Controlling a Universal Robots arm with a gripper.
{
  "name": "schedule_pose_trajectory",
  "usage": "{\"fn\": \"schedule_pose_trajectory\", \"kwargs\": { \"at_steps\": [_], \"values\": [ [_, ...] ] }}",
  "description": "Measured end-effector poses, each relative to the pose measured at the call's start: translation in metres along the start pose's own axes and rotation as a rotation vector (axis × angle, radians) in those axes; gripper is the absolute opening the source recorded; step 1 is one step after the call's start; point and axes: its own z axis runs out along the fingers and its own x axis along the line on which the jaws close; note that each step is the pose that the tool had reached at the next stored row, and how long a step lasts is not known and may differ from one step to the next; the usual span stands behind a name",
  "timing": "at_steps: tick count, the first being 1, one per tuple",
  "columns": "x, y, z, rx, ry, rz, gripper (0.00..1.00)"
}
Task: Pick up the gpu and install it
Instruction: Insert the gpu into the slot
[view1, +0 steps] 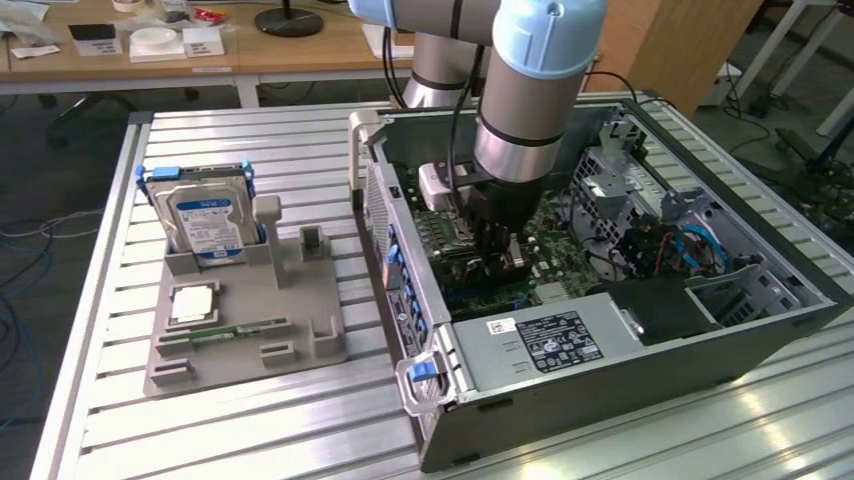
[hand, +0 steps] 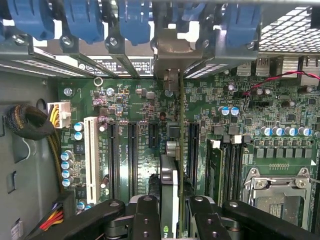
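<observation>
We are looking at an arm (view1: 527, 90) built of thick silver-grey metal tubes, with a pale blue cap sitting over its upper joint and a black ring banding the wrist. Black cables are running down alongside it. Below the wrist, the gripper (hand: 170, 210) is showing matte black linkages, each finger (hand: 145, 217) studded with round dark screws.
</observation>
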Motion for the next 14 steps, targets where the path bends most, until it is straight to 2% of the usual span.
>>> {"fn": "schedule_pose_trajectory", "kwargs": {
  "at_steps": [14],
  "values": [
    [-0.0013,0.0014,-0.0001,0.0,0.0001,0.0,0.27]
  ]
}}
